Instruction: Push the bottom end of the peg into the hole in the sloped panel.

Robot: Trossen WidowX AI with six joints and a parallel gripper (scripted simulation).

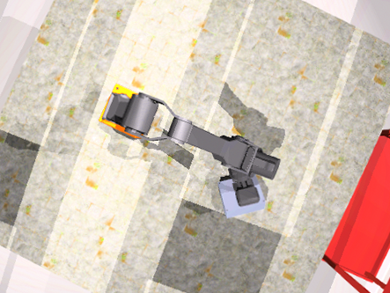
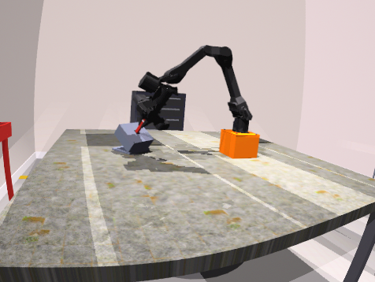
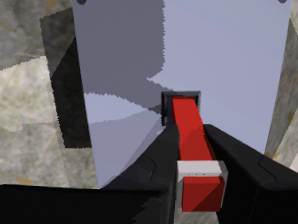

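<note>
The red square-sided peg (image 2: 139,127) (image 3: 193,142) has a white band near its top end. My gripper (image 2: 146,117) (image 3: 188,133) is shut on it, with one black finger on each side. The pale blue sloped panel (image 1: 228,208) (image 2: 128,135) (image 3: 230,55) is just below the fingers. Its square, dark-rimmed hole (image 3: 167,109) shows around the peg's bottom end, with a dark gap left of the peg. The peg's bottom end is at the hole, its flat sides roughly in line with the hole's edges. How deep it sits cannot be told. In the top view the arm hides the peg.
The arm's base stands on an orange block (image 1: 120,127) (image 2: 239,145), well away from the panel. A red piece of furniture (image 1: 367,209) (image 2: 5,130) is beyond the table edge. A dark drawer cabinet (image 2: 178,112) stands behind the table. Patchy shadows cross the panel and the table.
</note>
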